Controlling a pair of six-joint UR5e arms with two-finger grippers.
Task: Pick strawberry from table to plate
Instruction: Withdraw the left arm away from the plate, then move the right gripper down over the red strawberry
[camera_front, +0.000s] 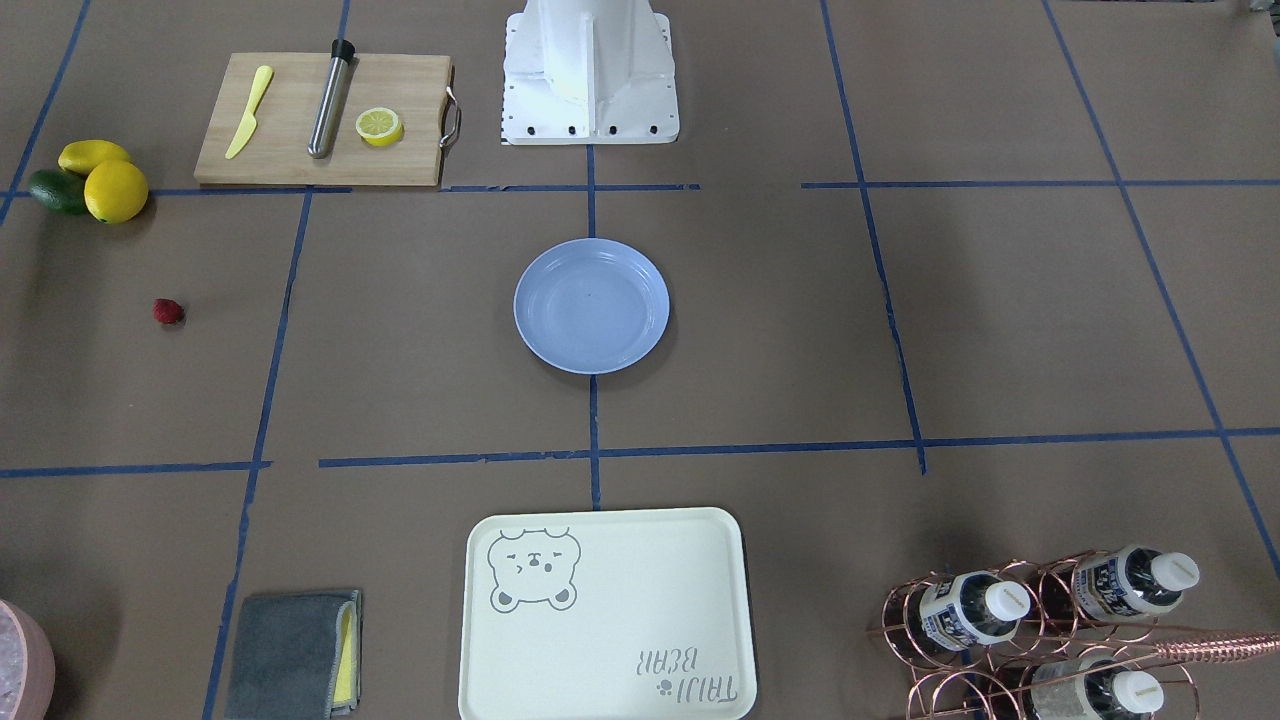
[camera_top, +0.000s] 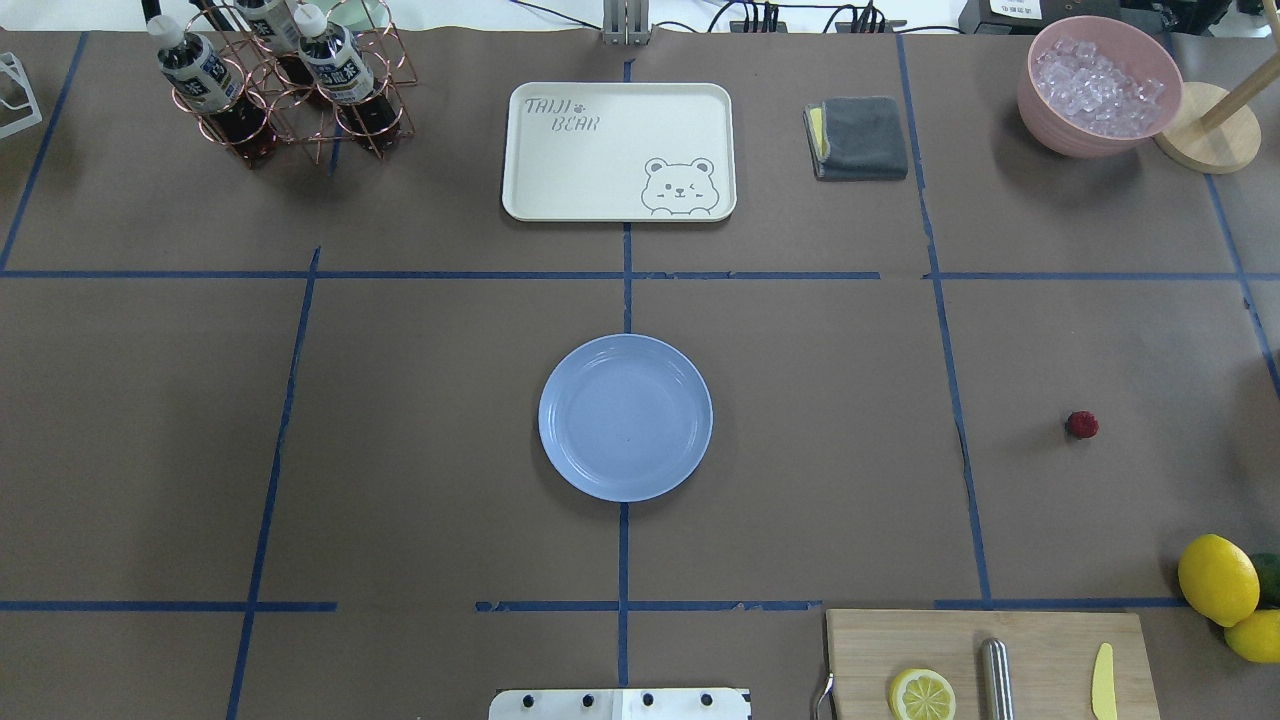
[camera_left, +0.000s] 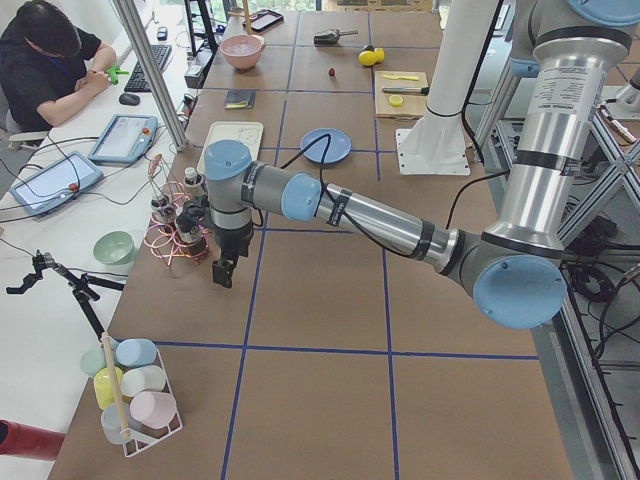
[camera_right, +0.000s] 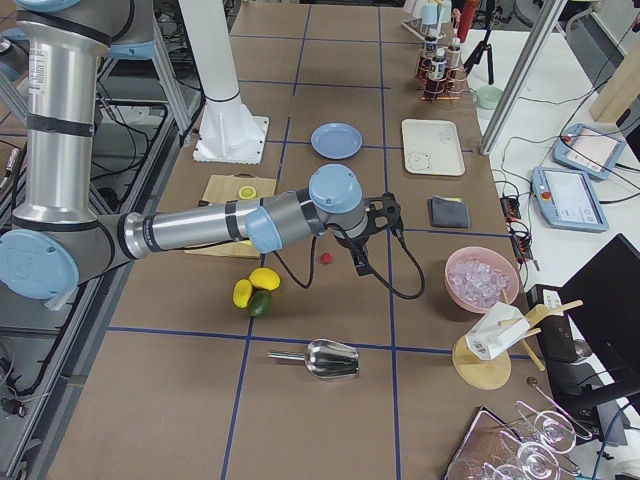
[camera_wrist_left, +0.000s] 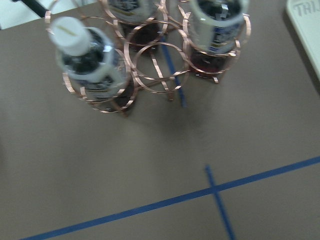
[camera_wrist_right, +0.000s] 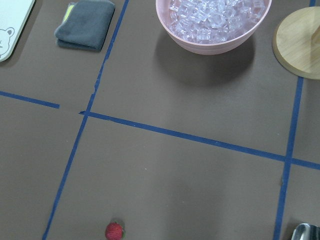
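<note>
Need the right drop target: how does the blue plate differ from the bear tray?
The plate is round and light blue; the tray is rectangular, cream, with a bear drawing. The plate sits mid-table; the tray lies farther from the robot's base. Both lie empty on the table.

The right gripper (camera_right: 360, 266) and the left gripper (camera_left: 222, 273) are showing plainly in the side views, and their jaws are wide open. Ahead of the left gripper, the bottles (camera_wrist_left: 90, 65) are blurring and running off the top edge. Ahead of the right gripper, the ice bowl (camera_wrist_right: 215, 30) is being cropped likewise.
</note>
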